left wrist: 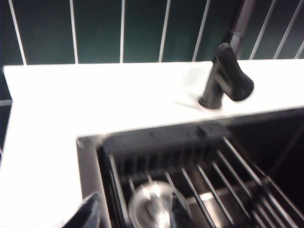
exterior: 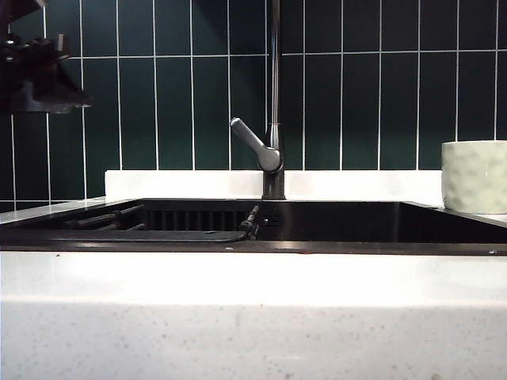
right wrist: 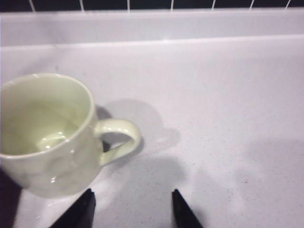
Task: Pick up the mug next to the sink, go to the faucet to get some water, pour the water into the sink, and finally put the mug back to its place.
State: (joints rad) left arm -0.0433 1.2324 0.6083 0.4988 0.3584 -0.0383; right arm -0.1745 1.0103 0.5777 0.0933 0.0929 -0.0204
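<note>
The mug (exterior: 474,176) stands upright on the white worktop (exterior: 253,317) at about 3 o'clock of the sink (exterior: 333,226) in the exterior view, just past the basin's right rim and partly cut by the frame edge. In the right wrist view the mug (right wrist: 45,135) looks empty, its handle (right wrist: 118,140) turned toward bare worktop. The right pincer (right wrist: 130,209) hangs well above the worktop beside the mug; its two dark fingertips (right wrist: 78,211) stand spread apart with nothing between them, and neither touches the mug.

The faucet (exterior: 274,119) rises at 12 o'clock of the sink, on the back ledge before the dark green tiles (exterior: 356,95), its grey lever (exterior: 255,145) slanting up toward 10 o'clock. Rack bars (exterior: 107,218) lie across the basin's left part.

The left pincer (left wrist: 133,213) hovers over the sink's left rear corner in the left wrist view, fingertips (left wrist: 88,213) parted and empty, above the bars (left wrist: 228,175) and a round shiny piece (left wrist: 152,204), blurred. In the exterior view a dark arm part (exterior: 36,71) shows at 10 o'clock, high over the worktop.
</note>
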